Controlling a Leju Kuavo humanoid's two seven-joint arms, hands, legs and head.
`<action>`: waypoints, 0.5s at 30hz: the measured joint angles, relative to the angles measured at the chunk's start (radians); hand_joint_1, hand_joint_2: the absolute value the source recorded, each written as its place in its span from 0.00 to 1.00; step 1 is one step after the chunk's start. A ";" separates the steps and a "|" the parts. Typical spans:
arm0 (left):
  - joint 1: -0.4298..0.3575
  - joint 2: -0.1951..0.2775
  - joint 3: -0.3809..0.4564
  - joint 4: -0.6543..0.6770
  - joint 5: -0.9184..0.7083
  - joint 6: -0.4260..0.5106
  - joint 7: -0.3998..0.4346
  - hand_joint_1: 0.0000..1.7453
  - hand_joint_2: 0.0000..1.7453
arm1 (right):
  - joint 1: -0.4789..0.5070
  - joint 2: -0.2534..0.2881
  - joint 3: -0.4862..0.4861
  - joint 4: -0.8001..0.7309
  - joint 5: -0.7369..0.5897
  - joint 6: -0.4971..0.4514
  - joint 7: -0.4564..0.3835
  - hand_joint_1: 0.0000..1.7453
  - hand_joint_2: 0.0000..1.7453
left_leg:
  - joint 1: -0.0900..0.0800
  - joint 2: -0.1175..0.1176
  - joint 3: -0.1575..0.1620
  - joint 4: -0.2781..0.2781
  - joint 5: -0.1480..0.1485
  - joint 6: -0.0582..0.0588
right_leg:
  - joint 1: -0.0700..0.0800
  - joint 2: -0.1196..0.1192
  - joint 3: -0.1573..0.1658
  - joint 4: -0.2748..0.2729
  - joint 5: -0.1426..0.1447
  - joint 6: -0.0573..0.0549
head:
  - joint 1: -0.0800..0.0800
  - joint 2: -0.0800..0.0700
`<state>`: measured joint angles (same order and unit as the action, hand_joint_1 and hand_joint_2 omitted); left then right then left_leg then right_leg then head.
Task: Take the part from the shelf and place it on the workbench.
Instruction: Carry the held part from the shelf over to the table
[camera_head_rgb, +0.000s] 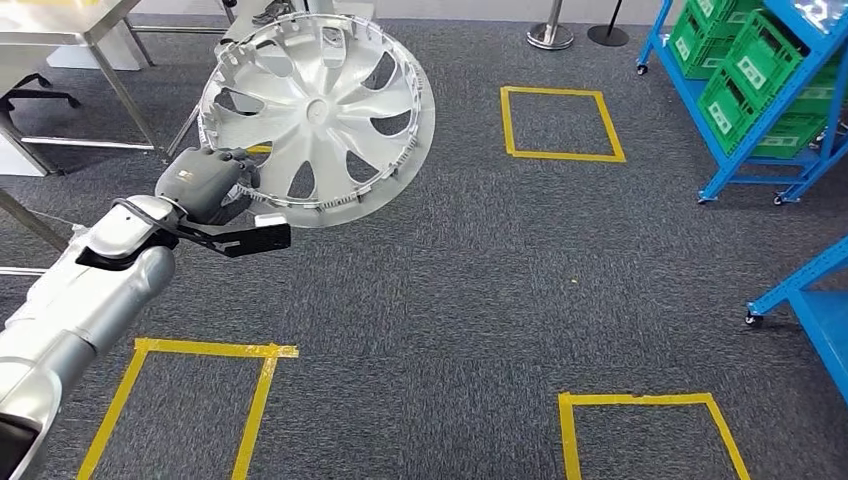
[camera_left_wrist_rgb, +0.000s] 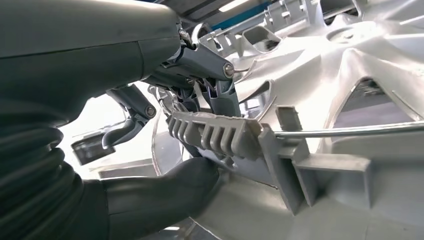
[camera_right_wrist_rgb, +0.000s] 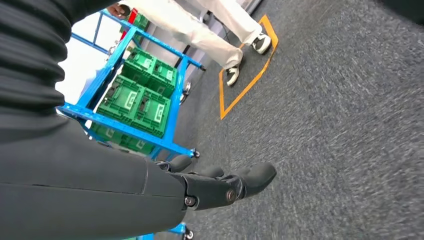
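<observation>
One part in transit: the dark fingers (camera_left_wrist_rgb: 220, 97) and thick grey thumb of the left hand (camera_head_rgb: 205, 183) pinch the ribbed rim of a round silver plastic wheel cover with curved spokes (camera_head_rgb: 318, 115). The cover stands tilted in the air above grey carpet (camera_head_rgb: 450, 300), off the shelf and not yet set down. A steel-legged metal workbench (camera_head_rgb: 70, 30) lies just beyond the cover. A blue steel rack of green plastic crates (camera_head_rgb: 750, 80) stands well apart from it.

Risk, as judged: the hold takes only the rim's edge, so a jolt while walking could let the broad disc swing or slip free.

The left wrist view shows the pinch point itself. The right wrist view shows the right hand (camera_right_wrist_rgb: 220, 187) hanging empty over carpet, fingers loosely extended, and a person's legs (camera_right_wrist_rgb: 200, 30) by the rack.
</observation>
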<state>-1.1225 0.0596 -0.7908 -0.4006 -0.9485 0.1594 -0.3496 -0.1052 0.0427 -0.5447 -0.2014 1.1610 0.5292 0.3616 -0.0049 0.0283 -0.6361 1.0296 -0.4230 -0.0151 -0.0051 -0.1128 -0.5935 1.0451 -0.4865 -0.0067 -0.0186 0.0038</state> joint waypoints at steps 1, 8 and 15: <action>-0.001 0.001 0.000 0.000 0.000 0.000 0.001 1.00 1.00 | -0.001 0.000 0.000 0.000 0.000 0.000 0.000 0.00 1.00 | 0.002 -0.010 0.003 -0.003 0.001 0.005 | -0.002 0.012 -0.003 0.010 -0.009 0.005 | 0.000 0.000; -0.006 -0.006 0.000 0.003 0.006 -0.005 0.006 1.00 1.00 | 0.003 0.001 0.000 0.000 0.006 0.000 0.000 0.00 1.00 | 0.008 -0.091 0.006 0.002 -0.001 0.021 | -0.009 0.114 -0.142 0.237 -0.058 0.016 | 0.002 0.000; -0.008 -0.003 0.000 0.003 0.006 -0.004 0.005 1.00 1.00 | 0.000 0.002 -0.001 0.000 0.004 0.000 0.004 0.00 1.00 | 0.014 -0.151 -0.013 0.014 -0.004 -0.019 | -0.017 0.153 -0.044 0.019 0.029 -0.003 | 0.001 0.000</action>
<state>-1.1304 0.0567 -0.7912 -0.3977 -0.9426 0.1549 -0.3450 -0.1052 0.0443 -0.5454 -0.2014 1.1647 0.5291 0.3656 0.0090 -0.1226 -0.6486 1.0433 -0.4268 -0.0344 -0.0220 0.0401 -0.6371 1.0639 -0.4577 -0.0093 -0.0173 0.0038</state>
